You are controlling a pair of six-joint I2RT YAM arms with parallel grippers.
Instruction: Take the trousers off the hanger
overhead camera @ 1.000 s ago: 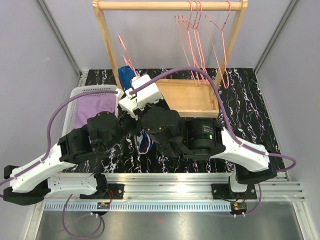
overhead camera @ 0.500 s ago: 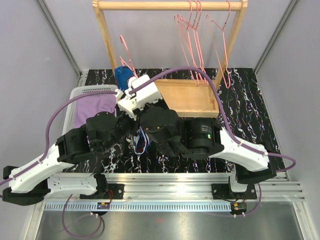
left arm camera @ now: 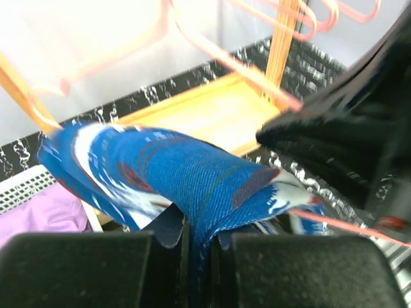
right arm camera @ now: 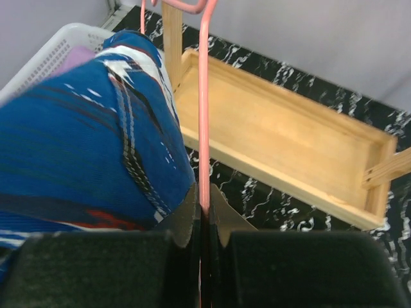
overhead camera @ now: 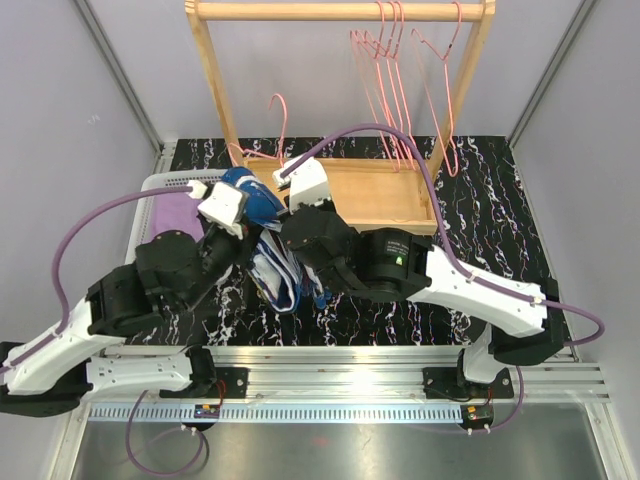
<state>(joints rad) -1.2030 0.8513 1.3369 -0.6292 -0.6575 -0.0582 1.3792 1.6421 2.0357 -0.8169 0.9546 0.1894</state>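
- The left gripper (left arm camera: 200,256) is clamped on a fold of the dark blue trousers (left arm camera: 192,179). The cloth rises from between the closed jaws and arches out to both sides above them.
- The right gripper (right arm camera: 203,221) is pinched tight on the thin wire of the pink hanger (right arm camera: 204,96), which runs straight up from its jaws.
- In the right wrist view, the dark blue trousers bulge just left of those jaws, against the hanger wire and the left finger.
- Both grippers sit at the left front corner of the wooden tray (overhead camera: 375,195), with the left one farther out from it.
- From that corner the dark blue trousers trail in front of the tray, over the marbled table (overhead camera: 480,230) and between the two arms.
- The lilac trousers (overhead camera: 170,215) lie in the white basket (overhead camera: 185,177), left of the tray and apart from both grippers.
- Spare hangers (overhead camera: 395,90) hang from the rail (overhead camera: 340,10) above the tray's right half.
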